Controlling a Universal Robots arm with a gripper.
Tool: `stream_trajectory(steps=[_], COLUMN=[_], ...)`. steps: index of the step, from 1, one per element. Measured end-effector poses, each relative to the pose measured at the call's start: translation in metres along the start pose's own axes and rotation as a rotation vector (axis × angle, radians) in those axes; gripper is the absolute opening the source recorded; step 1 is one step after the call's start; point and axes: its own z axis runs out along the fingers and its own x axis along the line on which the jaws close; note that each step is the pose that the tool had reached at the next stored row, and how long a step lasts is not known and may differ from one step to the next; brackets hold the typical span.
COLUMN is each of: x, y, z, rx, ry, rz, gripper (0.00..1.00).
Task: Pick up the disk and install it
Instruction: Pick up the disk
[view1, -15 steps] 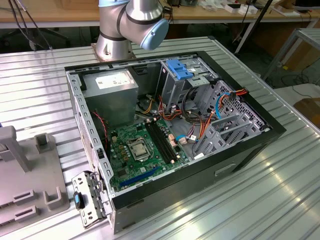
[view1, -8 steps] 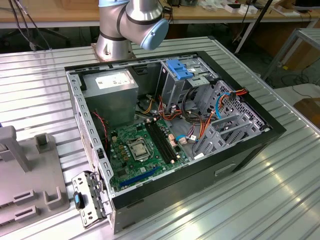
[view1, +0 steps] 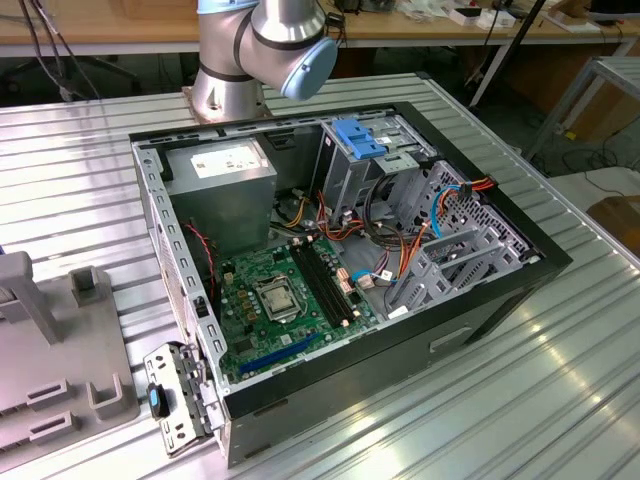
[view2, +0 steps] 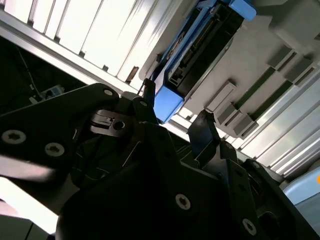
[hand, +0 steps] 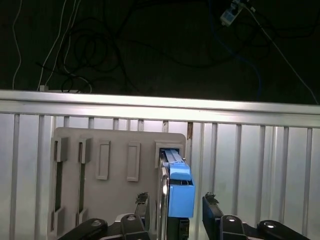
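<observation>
Blue-framed flat grey-metal disk (hand: 180, 192) stands on edge in a slot of a pale grey plastic holder (hand: 117, 145) near an edge of the ribbed aluminium worktop (hand: 250, 165), black end effector (hand: 176, 199) spread astride it without contact: pick-up step, pre-grasp, which I judge calls for closing squarely on both faces.
</observation>
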Motion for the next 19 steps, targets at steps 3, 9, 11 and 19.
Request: stream_trajectory(steps=[3,9,11,19], x=[0.0002,0.0003,0.0003,0.0005], y=[0.0001,0.0007,0.0021,0.0032], z=[0.0064,0.0149,0.017,0.0263], rx=[-0.0003,-0.0005,-0.0002,-0.0002], ry=[0.0,-0.0001,-0.0009,-0.0017], rz=[0.0,0.0,0.0,0.0], gripper=[0.62,0.62,0.62,0.62])
